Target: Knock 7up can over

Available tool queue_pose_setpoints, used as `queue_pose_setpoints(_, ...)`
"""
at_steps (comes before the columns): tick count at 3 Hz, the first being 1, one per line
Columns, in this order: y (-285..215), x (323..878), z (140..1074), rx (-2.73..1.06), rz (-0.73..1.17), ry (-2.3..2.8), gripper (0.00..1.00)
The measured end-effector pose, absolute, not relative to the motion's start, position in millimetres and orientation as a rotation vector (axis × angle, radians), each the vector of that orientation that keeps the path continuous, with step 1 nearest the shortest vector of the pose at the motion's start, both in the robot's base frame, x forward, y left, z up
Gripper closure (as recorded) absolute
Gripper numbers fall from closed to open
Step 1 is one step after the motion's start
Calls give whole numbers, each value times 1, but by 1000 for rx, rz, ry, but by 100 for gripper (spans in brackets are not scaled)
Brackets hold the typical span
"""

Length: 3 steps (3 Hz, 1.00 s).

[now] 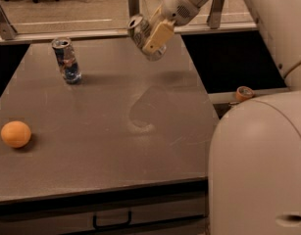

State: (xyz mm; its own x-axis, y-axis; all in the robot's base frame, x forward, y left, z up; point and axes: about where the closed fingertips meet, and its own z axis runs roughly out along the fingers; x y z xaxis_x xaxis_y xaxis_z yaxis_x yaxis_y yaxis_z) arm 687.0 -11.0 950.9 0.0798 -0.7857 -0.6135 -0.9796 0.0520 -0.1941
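The 7up can (137,27), silvery-white with a shiny top, hangs tilted in the air over the far edge of the grey table (115,131). My gripper (147,37) is shut on it, with one cream finger (158,36) across its right side and the other hidden behind it. The arm comes down from the upper right. The can and gripper cast a shadow (146,112) on the middle of the table.
A silver can with blue and red markings (66,60) stands upright at the far left of the table. An orange (15,134) lies near the left edge. My white base (260,165) fills the right foreground. A small orange roll (244,93) sits on a ledge to the right.
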Motion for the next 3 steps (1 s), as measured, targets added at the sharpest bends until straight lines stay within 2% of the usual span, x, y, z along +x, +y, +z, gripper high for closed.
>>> queue_pose_setpoints(1, -16, 634, 912, -2024, 497, 1843, 82)
queue_pose_setpoints(3, -27, 591, 882, -2210, 515, 1937, 35)
